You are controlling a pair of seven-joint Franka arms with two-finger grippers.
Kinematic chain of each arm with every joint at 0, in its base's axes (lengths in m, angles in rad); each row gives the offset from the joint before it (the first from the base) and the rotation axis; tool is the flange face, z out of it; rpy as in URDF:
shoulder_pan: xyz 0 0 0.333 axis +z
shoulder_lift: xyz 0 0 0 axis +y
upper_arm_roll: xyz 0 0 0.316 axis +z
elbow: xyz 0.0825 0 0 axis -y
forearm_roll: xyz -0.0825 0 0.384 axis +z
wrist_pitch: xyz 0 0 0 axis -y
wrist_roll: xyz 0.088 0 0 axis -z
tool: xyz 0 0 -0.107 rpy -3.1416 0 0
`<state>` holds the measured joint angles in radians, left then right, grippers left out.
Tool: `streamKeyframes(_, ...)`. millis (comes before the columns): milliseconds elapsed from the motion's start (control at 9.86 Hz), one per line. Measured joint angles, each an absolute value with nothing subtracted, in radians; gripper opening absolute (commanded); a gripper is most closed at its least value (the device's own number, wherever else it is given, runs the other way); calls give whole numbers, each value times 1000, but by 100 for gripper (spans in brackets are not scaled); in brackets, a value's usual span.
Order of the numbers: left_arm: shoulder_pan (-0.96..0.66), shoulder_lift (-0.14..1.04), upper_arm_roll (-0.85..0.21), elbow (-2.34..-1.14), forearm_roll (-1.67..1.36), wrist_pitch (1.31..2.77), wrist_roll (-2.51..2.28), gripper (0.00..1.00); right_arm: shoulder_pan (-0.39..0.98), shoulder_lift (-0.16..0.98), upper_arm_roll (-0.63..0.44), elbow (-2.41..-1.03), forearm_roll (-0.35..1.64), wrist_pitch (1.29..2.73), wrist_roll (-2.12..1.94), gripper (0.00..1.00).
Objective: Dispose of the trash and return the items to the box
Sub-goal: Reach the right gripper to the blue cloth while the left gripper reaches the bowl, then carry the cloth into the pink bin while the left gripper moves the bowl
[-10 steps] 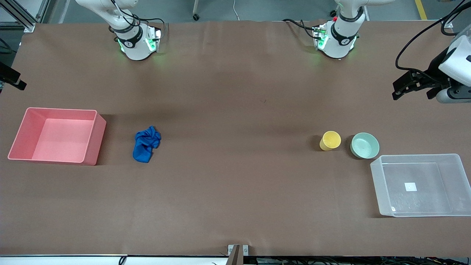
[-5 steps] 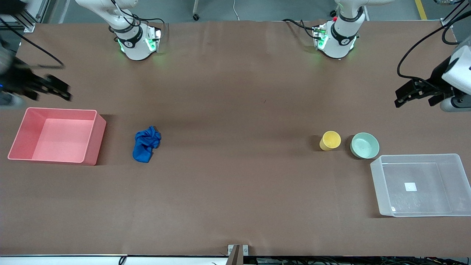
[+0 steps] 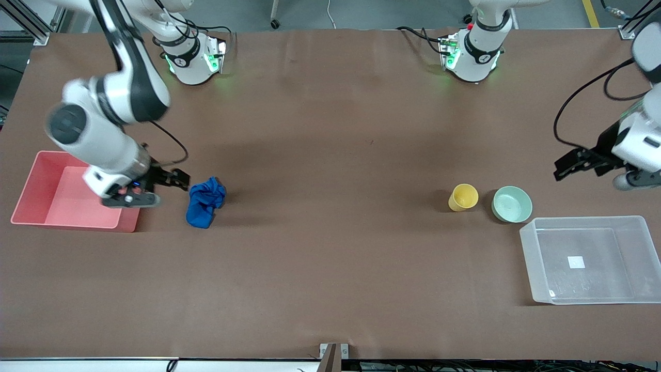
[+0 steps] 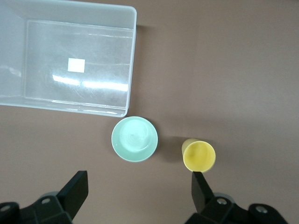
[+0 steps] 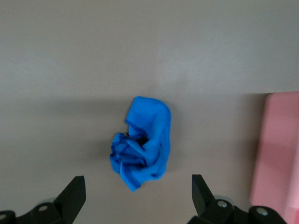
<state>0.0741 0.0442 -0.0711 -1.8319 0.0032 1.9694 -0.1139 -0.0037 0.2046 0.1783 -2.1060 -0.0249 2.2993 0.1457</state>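
Trash (image 3: 205, 202) lies beside pink bin (image 3: 38, 178) — right gripper (image 3: 173, 181) above, jaws wide, empty; next: descend, pinch. Left gripper (image 3: 578, 166) open, empty, near cup (image 3: 463, 197).

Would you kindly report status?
Both jaws open, empty. Right gripper beside blue cloth; left gripper above table by bowl, cup. Nothing obstructing.

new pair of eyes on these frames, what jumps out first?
The crumpled royal-blue cloth wad on the brown table, beside the opaque pink rectangular bin, with the right gripper open next to it. Toward the left arm's end, the small yellow plastic cup and pale mint-green round bowl sit by the clear plastic tub; the left gripper hangs open above the table.
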Motion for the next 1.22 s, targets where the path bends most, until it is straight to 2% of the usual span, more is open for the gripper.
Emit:
streamKeyframes(203, 109, 75, -71, -1971, 3, 2127, -61, 97, 3, 316, 178, -2163, -87, 2467, 146, 100)
streamKeyframes(406, 179, 150, -70, -2018, 3, 2212, 39, 97, 3, 373, 178, -2183, -124, 2526, 146, 97)
streamKeyframes(507, 205, 192, -69, -2020, 3, 2246, 69, 97, 3, 394, 178, -2186, -126, 2542, 146, 85)
streamKeyframes(710, 212, 262, -71, -2037, 3, 2328, 79, 97, 3, 416, 177, -2186, -126, 2581, 146, 50)
streamKeyframes(812, 209, 286, -73, -2061, 3, 2373, 79, 97, 3, 421, 177, -2187, -126, 2594, 146, 21)
streamKeyframes(913, 209, 306, -73, -2089, 3, 2417, 79, 97, 3, 424, 178, -2187, -126, 2596, 146, 3)
streamKeyframes(1217, 218, 361, -71, -2160, 3, 2548, 79, 92, 3, 426, 177, -2187, -126, 2598, 172, 1)
